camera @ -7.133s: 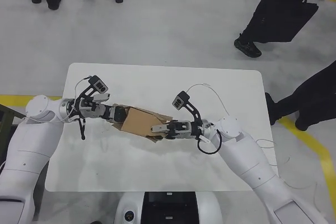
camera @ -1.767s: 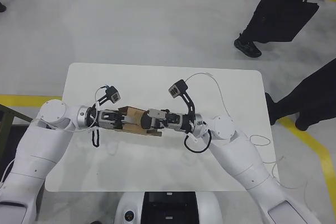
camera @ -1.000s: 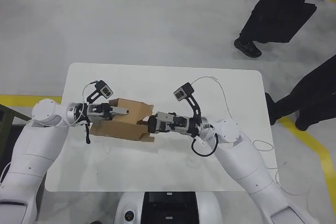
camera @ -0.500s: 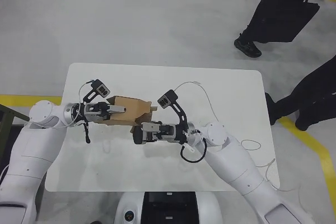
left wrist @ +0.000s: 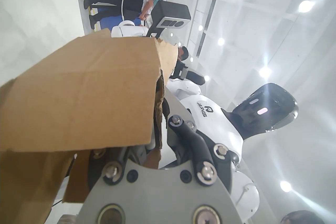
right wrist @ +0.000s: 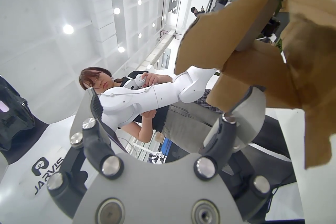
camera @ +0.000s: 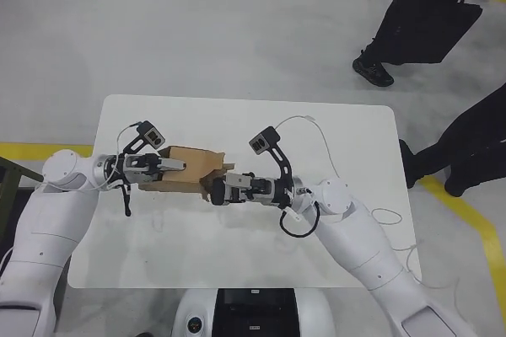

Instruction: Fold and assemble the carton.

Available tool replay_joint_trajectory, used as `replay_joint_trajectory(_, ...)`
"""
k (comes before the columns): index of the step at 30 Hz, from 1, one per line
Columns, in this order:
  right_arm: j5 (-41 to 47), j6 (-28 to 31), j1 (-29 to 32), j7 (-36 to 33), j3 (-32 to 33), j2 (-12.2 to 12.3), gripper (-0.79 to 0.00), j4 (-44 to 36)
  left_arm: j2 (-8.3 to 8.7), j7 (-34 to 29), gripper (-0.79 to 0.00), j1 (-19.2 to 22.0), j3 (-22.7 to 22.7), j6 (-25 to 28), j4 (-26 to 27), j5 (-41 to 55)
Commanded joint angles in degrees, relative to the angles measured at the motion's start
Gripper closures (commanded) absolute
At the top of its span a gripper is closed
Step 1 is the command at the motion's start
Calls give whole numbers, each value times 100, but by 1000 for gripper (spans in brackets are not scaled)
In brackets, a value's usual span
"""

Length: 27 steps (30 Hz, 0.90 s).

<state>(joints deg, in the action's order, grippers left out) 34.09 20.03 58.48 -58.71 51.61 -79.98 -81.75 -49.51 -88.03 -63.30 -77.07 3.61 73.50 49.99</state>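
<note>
Over the left half of the tabletop [camera: 337, 135], you have the carton [camera: 190, 162] between both arms, part-formed, with loose flaps at the end facing the right arm. Whether it rests on the surface or hangs above it, I can't tell.

Your left tool [camera: 175, 166] looks clamped on a side wall: cardboard runs down between its fingers, though the panel hides one of them. Your right tool [right wrist: 170, 93] is spread wide and grips nothing, with one finger [right wrist: 249, 107] touching a ragged flap.

So you're in the flap-folding step, I'd say, and the body is only partly squared. The next move calls for pushing that flap inward along its crease while the left side holds firm.

Both arms reach in high and nearly level, wrists pointing at each other across the carton.
</note>
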Motion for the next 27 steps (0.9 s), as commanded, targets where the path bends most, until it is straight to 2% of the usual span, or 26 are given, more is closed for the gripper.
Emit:
replay_joint_trajectory(1, -52, -37, 60, 2, 115, 34, -785, -51, 0, 3, 0, 13, 41, -66, 5, 9)
replay_joint_trajectory(6, -45, -108, 135, -1, 199, 62, -785, -106, 21, 3, 0, 36, 147, -214, 32, 153)
replay_joint_trajectory(14, 47, -36, 25, 21, -30, -11, -785, -55, 99, 3, 0, 48, 293, -293, 167, 138)
replay_joint_trajectory(21, -20, 179, -119, 191, 29, -38, -785, 174, 187, 3, 0, 47, 429, -316, 269, 89)
replay_joint_trajectory(27, -455, 525, -134, 435, 212, -6, -785, 256, 266, 3, 0, 31, 538, -310, 410, 143)
